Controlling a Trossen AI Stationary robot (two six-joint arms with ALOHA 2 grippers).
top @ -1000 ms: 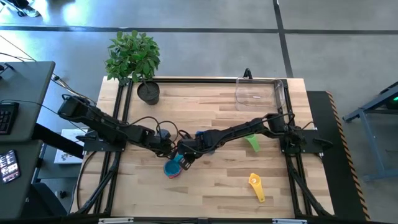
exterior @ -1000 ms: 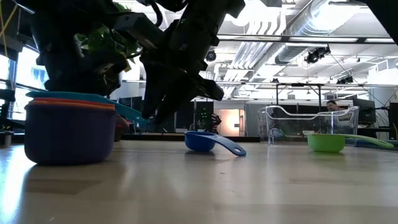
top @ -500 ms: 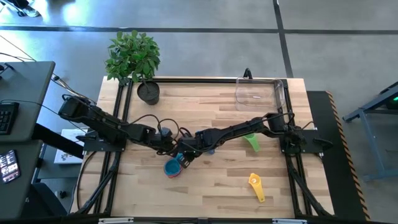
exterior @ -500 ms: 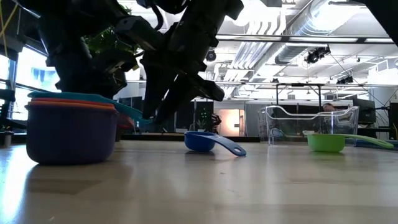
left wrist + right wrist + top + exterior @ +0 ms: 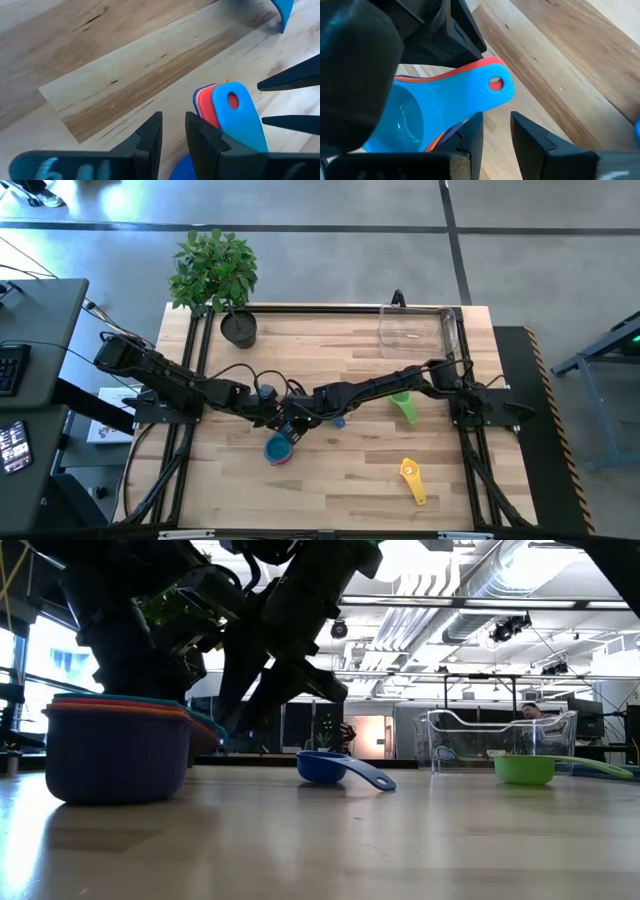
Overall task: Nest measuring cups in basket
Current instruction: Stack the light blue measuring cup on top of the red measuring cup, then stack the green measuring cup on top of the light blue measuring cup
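Note:
A nested stack of measuring cups (image 5: 278,450) stands left of the table's middle: purple at the bottom, then orange, red and teal (image 5: 115,748). Its handles (image 5: 230,112) point at my right gripper (image 5: 497,125). That gripper is open, its fingertips (image 5: 282,80) just off the handles' free end. My left gripper (image 5: 173,127) is open by a narrow gap and hangs over the stack's handle side. The blue cup (image 5: 338,421), green cup (image 5: 404,406) and yellow cup (image 5: 412,480) lie on the table. The clear basket (image 5: 418,328) stands at the far right edge. My left gripper hangs near the free end of the teal cup's handle, reaching from the table's left. Whether its fingers touch the cup, I cannot tell. My right gripper touches nothing.
A black pot with a green plant (image 5: 238,328) stands at the far left corner. Both arms meet over the table's middle, left of the blue cup. Bare wood lies along the near edge and between the yellow cup and the stack.
The teal cup has sunk lower into the stack, its rim now close on the orange one. My right gripper has shifted a little toward the table's left, along the handles.

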